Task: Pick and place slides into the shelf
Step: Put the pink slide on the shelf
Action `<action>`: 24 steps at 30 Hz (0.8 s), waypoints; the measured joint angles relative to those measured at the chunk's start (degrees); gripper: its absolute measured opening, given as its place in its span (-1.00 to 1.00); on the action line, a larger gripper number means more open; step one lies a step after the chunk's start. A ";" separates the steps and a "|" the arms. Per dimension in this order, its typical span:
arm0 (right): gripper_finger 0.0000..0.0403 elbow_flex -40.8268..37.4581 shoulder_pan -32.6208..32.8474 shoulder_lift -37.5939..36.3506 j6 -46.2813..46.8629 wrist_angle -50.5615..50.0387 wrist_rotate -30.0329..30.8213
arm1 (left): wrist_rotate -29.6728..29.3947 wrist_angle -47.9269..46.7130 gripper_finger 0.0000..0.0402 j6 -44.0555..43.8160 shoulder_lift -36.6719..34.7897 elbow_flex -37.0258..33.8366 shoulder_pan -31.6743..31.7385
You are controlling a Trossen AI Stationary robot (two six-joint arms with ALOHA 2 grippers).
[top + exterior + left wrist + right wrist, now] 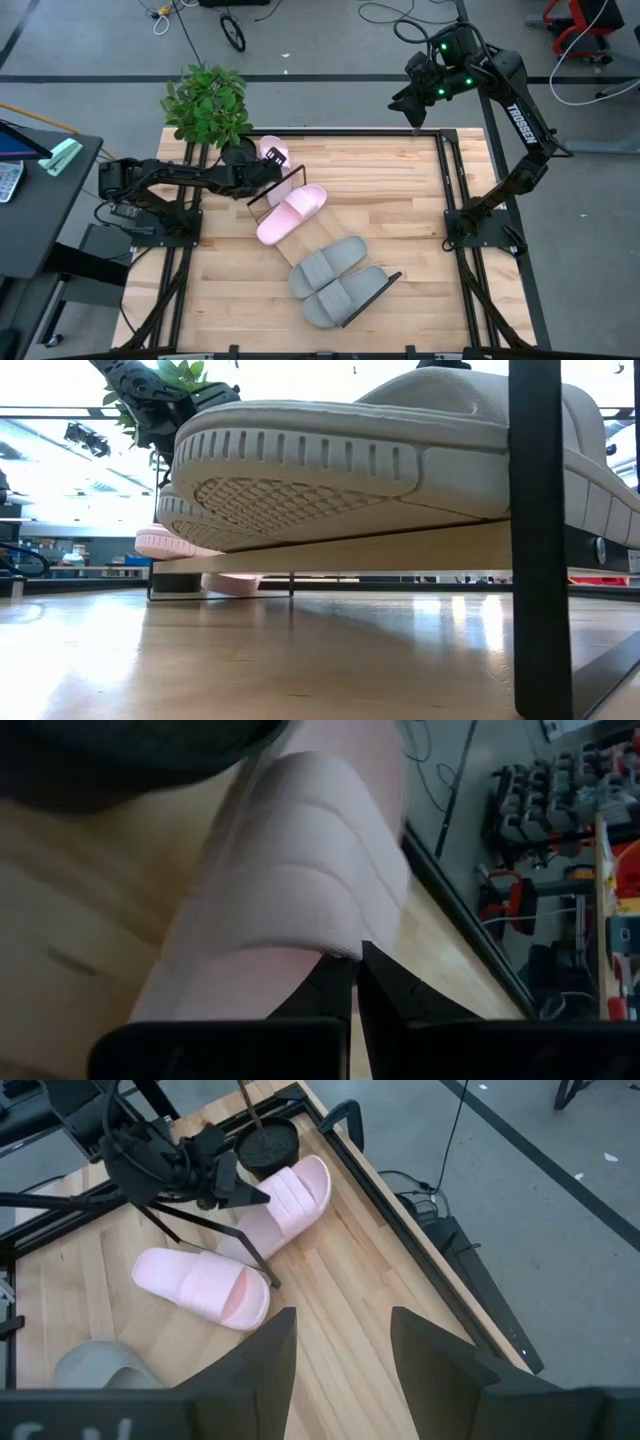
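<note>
High view from above: a wooden table [400, 200] holds a long light-wood shelf [330, 245] lying diagonally, with thin dark wire frames at its ends. Two grey slides [328, 266] [347, 295] sit side by side on the shelf's near end, and one pink slide [291, 213] lies farther along it, so three of four look placed.

The fourth pink slide [274, 153] lies at the far-left part of the table, just beside a potted plant [207, 103] and off the board's far end. The left gripper [268, 170] reaches in from the left edge to this slide. Its fingers [330, 995] are pressed together, tips against the ribbed strap [300, 870]; whether they pinch the strap's edge or only touch it is unclear. A strap grip would make sense, since it is the easiest part of a soft sandal to lift.

The right gripper [415, 98] hangs high beyond the table's far-right corner, jaws apart and empty, likely parked clear of the work.

Low view: a grey sole [330, 470] fills the frame, resting flat on the board.
</note>
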 joint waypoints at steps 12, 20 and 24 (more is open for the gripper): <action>-0.16 0.00 0.02 0.00 -0.06 0.00 0.00 | 0.66 1.97 -0.96 9.34 -0.63 0.02 0.18; -0.16 0.00 0.00 0.00 -0.04 0.00 0.00 | 0.86 8.60 -0.96 14.88 -0.63 0.02 0.44; -0.16 0.00 0.01 0.00 -0.02 0.00 0.00 | 0.89 8.75 -0.96 15.38 -0.80 0.02 0.56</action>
